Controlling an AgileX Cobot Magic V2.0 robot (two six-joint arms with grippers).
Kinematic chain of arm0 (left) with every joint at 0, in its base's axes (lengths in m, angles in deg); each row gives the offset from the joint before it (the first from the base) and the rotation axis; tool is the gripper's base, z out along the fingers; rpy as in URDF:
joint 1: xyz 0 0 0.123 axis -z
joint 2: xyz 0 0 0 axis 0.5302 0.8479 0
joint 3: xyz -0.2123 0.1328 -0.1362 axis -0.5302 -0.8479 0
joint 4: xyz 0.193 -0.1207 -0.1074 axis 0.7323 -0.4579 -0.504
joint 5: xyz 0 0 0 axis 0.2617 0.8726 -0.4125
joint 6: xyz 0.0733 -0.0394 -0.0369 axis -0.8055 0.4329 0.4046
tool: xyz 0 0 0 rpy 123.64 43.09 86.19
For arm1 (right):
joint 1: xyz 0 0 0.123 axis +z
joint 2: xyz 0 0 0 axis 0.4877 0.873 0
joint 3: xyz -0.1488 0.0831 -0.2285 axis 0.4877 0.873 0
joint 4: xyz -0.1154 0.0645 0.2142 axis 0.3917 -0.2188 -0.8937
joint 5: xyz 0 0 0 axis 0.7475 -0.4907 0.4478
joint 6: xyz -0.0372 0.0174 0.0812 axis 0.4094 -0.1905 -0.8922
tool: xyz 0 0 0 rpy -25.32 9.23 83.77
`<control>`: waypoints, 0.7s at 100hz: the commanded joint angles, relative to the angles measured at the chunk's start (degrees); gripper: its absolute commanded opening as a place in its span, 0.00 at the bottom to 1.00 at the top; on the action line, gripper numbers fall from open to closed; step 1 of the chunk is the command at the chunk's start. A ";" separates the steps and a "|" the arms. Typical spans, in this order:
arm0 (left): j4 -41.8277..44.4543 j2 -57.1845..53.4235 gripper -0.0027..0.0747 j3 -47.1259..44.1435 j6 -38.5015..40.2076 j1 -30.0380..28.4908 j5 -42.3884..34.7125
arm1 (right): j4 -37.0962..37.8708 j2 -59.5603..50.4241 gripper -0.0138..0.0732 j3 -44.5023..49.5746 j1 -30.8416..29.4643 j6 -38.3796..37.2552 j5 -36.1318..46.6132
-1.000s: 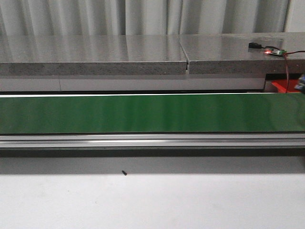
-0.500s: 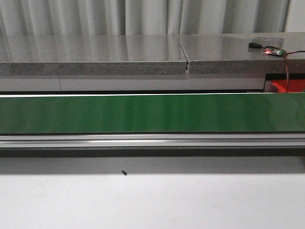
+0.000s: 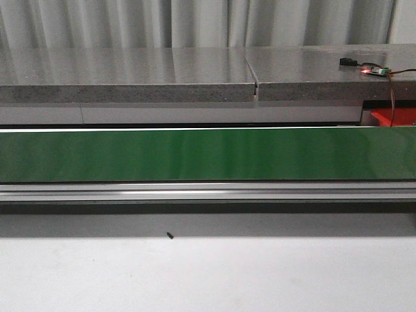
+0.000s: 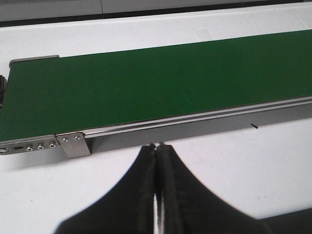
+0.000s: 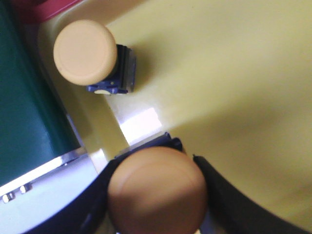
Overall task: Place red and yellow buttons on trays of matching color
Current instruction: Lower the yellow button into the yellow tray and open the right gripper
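Front view: a long green conveyor belt (image 3: 208, 155) runs left to right across the white surface (image 3: 208, 273), with an aluminium rail along its near edge; neither arm appears here.
Red tray: only a red corner (image 3: 393, 117) shows at the far right, beyond the belt's far edge.
Board: a small circuit board (image 3: 376, 70) with a lit red light and wires sits on the grey stone ledge at the far right.
Speck: a small dark speck (image 3: 169, 235) lies on the white surface near the belt.
Left claw: the left claw (image 4: 157, 146) is closed with its black fingers pressed together and nothing between them, held over the white surface just beside the belt's near rail and its end bracket.
Right claw: the right claw (image 5: 156, 195) is gripping a yellow button (image 5: 157, 192); the dark fingers sit on either side of the round cap.
Held button: its cap faces the wrist camera and hides the body, so the long axis runs toward the lens, over the yellow tray (image 5: 229, 87).
Second yellow button: another yellow button (image 5: 87, 53) rests on the yellow tray, apart from the claw, its dark blue body showing beside the cap, and it stands upright.
Tray position: the yellow tray lies just beside the end of the green belt.
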 commanded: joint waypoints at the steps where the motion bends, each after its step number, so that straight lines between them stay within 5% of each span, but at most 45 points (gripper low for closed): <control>1: -0.85 0.37 0.01 1.55 0.41 0.42 -3.63 | 0.13 1.19 0.25 -1.11 -0.26 -0.27 4.33; 21: -0.85 0.37 0.01 1.55 0.41 0.42 -3.63 | 0.13 5.82 0.27 -1.11 -0.26 -0.46 4.38; 48: -0.85 0.37 0.01 1.55 0.41 0.42 -3.63 | -0.76 5.88 0.80 -1.11 -0.26 -0.46 5.59; 70: -0.85 0.37 0.01 1.55 0.41 0.42 -3.63 | -1.79 3.03 0.81 -1.17 -0.26 -0.46 6.62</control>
